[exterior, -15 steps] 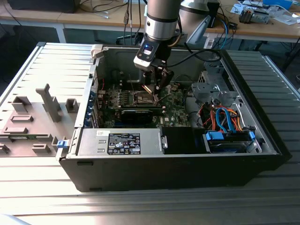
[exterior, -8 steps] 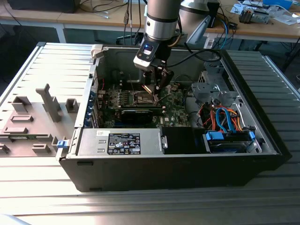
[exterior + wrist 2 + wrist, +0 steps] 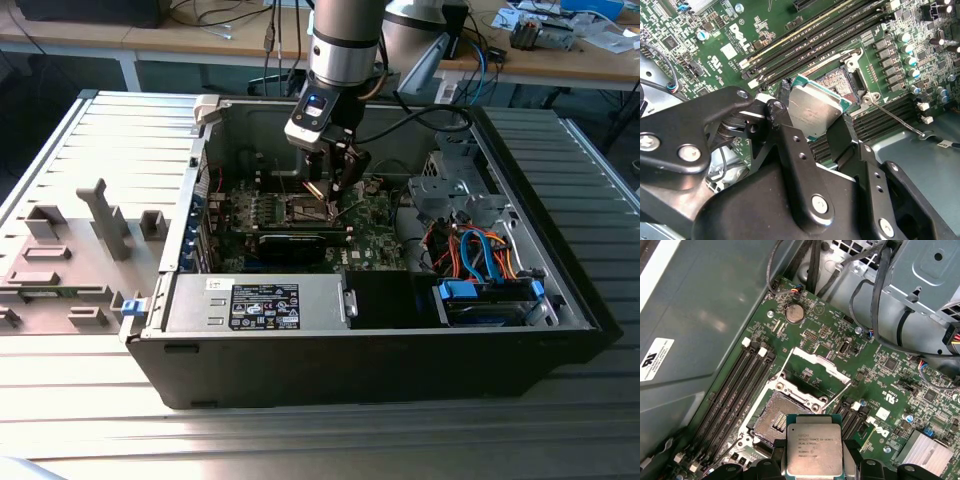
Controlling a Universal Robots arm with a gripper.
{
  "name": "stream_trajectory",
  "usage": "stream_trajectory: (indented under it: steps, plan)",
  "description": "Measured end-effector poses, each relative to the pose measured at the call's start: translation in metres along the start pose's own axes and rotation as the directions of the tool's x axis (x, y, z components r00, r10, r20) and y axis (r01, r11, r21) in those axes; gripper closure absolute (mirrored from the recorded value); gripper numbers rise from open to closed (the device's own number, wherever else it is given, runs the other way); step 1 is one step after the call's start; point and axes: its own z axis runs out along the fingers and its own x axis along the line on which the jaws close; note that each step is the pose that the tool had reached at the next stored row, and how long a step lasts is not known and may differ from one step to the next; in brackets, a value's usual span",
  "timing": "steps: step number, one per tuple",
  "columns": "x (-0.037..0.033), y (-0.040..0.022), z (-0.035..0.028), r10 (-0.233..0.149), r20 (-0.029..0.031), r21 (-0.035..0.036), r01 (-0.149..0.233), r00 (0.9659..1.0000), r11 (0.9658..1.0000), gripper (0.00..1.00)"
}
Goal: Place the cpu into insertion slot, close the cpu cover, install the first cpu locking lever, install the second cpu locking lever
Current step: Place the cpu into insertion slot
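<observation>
The black two-fingered gripper [image 3: 333, 196] grasps the small flat square silver-grey cpu [image 3: 814, 450] by two opposite edges, low inside the open black computer case [image 3: 400, 370]; the cpu hangs just beside the dark-centred, silver-rimmed square insertion slot [image 3: 774, 421], not seated; the thin silver frame-shaped cpu cover [image 3: 822, 365] stands swung open on the green circuit board [image 3: 840, 335]

Arm [image 3: 345, 40] pointing straight down; hand [image 3: 814, 116] low, clamped on the cpu [image 3: 814, 450]

silver-grey tubular arm [image 3: 345, 40], black pincer [image 3: 812, 117], round silver screws [image 3: 820, 202]
</observation>
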Motion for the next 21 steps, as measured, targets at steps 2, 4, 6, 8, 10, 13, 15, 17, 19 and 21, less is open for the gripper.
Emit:
stream_trajectory:
  steps: [2, 4, 6, 8, 10, 13, 15, 17, 19, 21]
  plan:
    - [0.0000, 0.0000, 0.0000, 0.002, -0.0001, 0.0000, -0.002, 1.0000, 1.0000, 0.46]
    - [0.0000, 0.0000, 0.0000, 0.003, -0.0001, 0.0001, -0.003, 1.0000, 1.0000, 0.46]
    - [0.0000, 0.0000, 0.0001, 0.004, -0.0002, 0.0001, -0.004, 1.0000, 1.0000, 0.46]
    - [0.0000, 0.0000, 0.0001, 0.006, -0.0002, 0.0001, -0.006, 1.0000, 1.0000, 0.46]
    - [0.0000, 0.0000, 0.0001, 0.006, -0.0003, 0.0002, -0.006, 1.0000, 1.0000, 0.46]
    - [0.0000, 0.0000, 0.0001, 0.008, -0.0004, 0.0001, -0.008, 1.0000, 1.0000, 0.46]
    - [0.0000, 0.0000, 0.0002, 0.011, -0.0006, 0.0002, -0.011, 0.9999, 0.9999, 0.46]
    - [0.0000, 0.0000, 0.0002, 0.013, -0.0007, 0.0002, -0.013, 0.9999, 0.9999, 0.46]
    - [0.0000, 0.0000, 0.0002, 0.015, -0.0008, 0.0003, -0.015, 0.9999, 0.9999, 0.46]
    - [0.0000, 0.0000, 0.0002, 0.017, -0.0009, 0.0003, -0.017, 0.9999, 0.9999, 0.46]
